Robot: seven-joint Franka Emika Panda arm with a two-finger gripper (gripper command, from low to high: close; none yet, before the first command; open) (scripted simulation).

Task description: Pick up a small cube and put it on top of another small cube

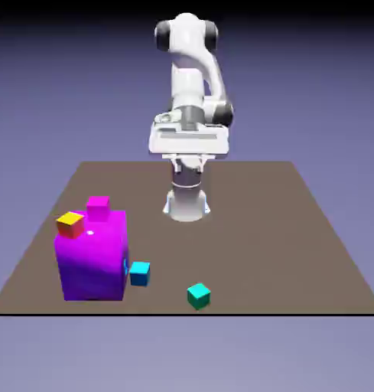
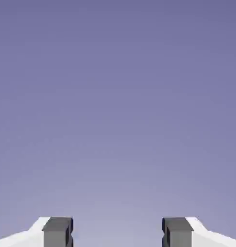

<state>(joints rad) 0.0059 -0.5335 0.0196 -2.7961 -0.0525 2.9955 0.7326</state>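
Claw [image 2: 118, 234] wide apart, grasping nothing, high up near the robot base. Teal cube [image 1: 198, 295] down on table [image 1: 297, 230], near blue cube [image 1: 139, 272] beside purple block [image 1: 92, 260].

On the table [image 1: 312, 230], a big block [image 1: 92, 260] sits at exterior view's left w/ two small cubes [image 1: 70, 223] on top; another cube [image 1: 139, 272] just beside its right; a fourth cube [image 1: 198, 295] further right, nearer front edge.

Teal cube [image 1: 198, 295] lies near sky-blue cube [image 1: 139, 272]
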